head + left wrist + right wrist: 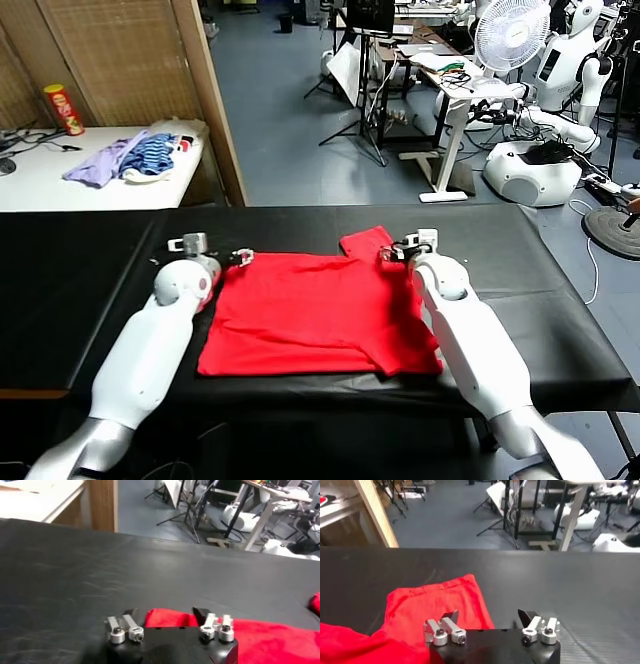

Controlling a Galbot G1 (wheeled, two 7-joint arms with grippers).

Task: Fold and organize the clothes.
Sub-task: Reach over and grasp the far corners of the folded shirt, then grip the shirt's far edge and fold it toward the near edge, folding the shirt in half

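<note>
You've got the red T-shirt (320,310) spread flat on the black table (90,290), its far left corner lying between the left gripper's (166,616) parted jaws and its sleeve beside the right gripper's (487,616) parted jaws.

The T-shirt (310,310) was plain bright red, lying on a black table cover (90,270). On the white side table (40,180) lay a lilac garment (100,165) beside a blue-striped one (152,155), with a red-and-yellow canister (64,108) near that tabletop's far edge. Both arms were white with red accents.
</note>
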